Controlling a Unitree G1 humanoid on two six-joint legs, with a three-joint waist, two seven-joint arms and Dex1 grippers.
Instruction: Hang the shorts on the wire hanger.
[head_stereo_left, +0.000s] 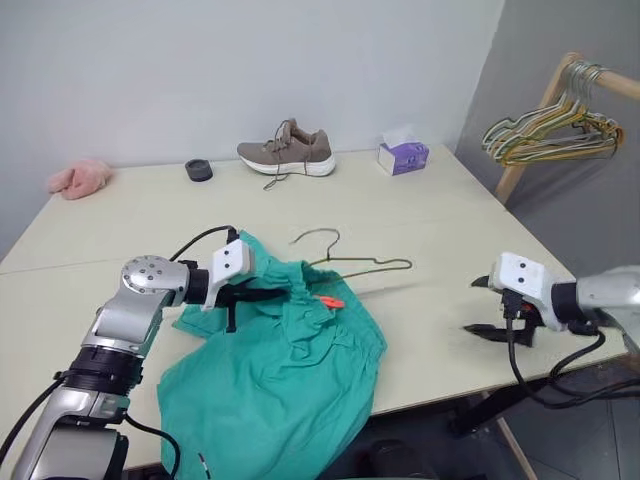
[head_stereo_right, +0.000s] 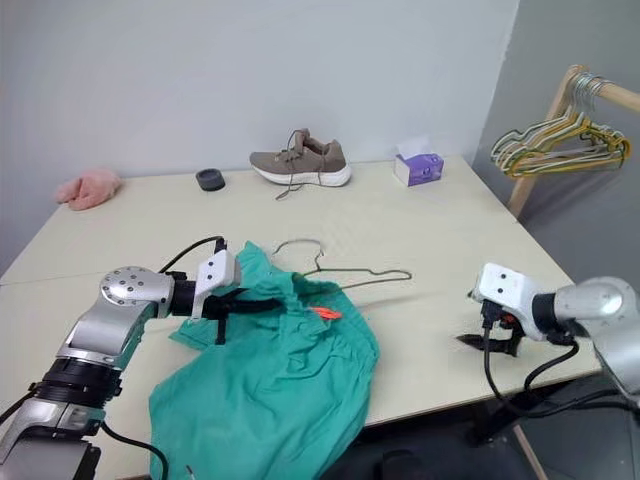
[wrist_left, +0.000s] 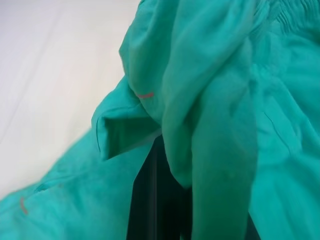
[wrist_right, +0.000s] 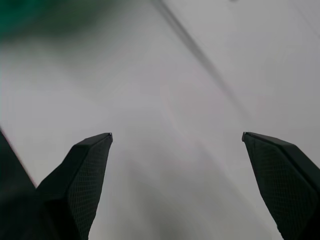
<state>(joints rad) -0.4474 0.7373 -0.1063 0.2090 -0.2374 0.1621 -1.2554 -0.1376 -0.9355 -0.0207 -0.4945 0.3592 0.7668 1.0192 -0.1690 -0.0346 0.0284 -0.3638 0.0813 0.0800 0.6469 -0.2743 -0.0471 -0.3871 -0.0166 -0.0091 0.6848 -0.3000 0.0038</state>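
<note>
The right tool (wrist_right: 177, 137) has its two black textured fingers (wrist_right: 82, 175) spread wide apart with nothing between them, hanging over the pale table (wrist_right: 165, 90); a blurred patch of teal-green, the shorts (wrist_right: 20, 15), sits at one corner

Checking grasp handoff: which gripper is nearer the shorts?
Left. The left gripper is shut on the shorts; the right gripper is open, off to their right.
</note>
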